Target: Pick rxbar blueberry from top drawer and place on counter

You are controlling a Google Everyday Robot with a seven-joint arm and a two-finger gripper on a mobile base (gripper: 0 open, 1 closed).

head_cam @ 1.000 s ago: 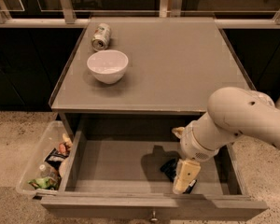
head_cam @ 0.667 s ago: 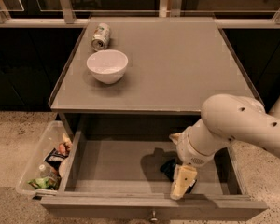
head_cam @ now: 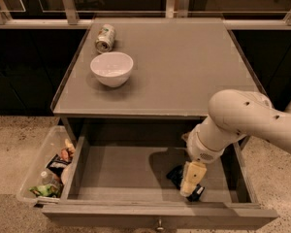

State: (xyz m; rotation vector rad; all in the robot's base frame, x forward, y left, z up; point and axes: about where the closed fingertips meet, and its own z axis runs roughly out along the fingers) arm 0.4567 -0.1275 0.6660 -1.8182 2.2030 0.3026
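The top drawer (head_cam: pixel 121 178) is pulled open below the counter (head_cam: pixel 184 67). A dark-blue rxbar blueberry (head_cam: pixel 177 174) lies flat on the drawer floor at the front right, partly hidden. My gripper (head_cam: pixel 190 184) reaches down into the drawer from the right and sits directly over the bar, covering its middle; the bar's dark ends show on either side.
A white bowl (head_cam: pixel 112 68) and a tipped can (head_cam: pixel 105 38) rest on the counter's left back part. A clear plastic bin (head_cam: pixel 41 171) with mixed snack packets stands on the floor left of the drawer. The drawer knob (head_cam: pixel 159 224) is at the front.
My arm has moved slightly left and lower into the drawer, bringing the gripper down onto the bar.
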